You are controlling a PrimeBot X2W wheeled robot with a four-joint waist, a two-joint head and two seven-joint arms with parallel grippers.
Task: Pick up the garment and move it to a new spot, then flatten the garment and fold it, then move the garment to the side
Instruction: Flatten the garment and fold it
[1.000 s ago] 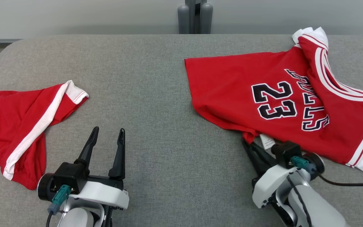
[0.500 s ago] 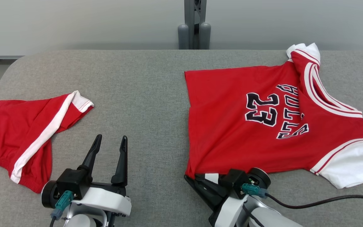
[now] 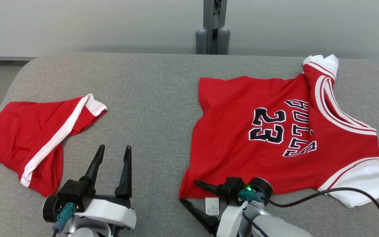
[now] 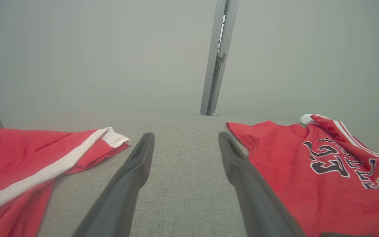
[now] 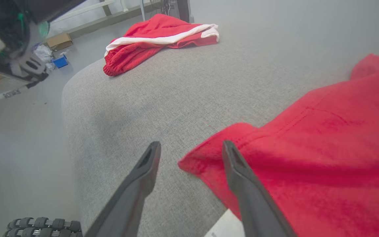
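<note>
label [image 3: 212, 206] — print unreadable, shorts [image 4: 28, 153] — cropped left

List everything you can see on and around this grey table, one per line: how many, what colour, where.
table: one, grey fabric, under both garments
jersey: one, red with white trim and a dark 23, spread on the table's right half
shorts: one, red with a white stripe, rumpled at the table's left edge
care label: one, white, at the jersey's near hem
post: one, grey, behind the table's far edge
cable: one, black, arcing over the jersey's near sleeve
left end effector: one, dark, open, over bare table beside the shorts
right end effector: one, dark, open, at the jersey's near left corner
</note>
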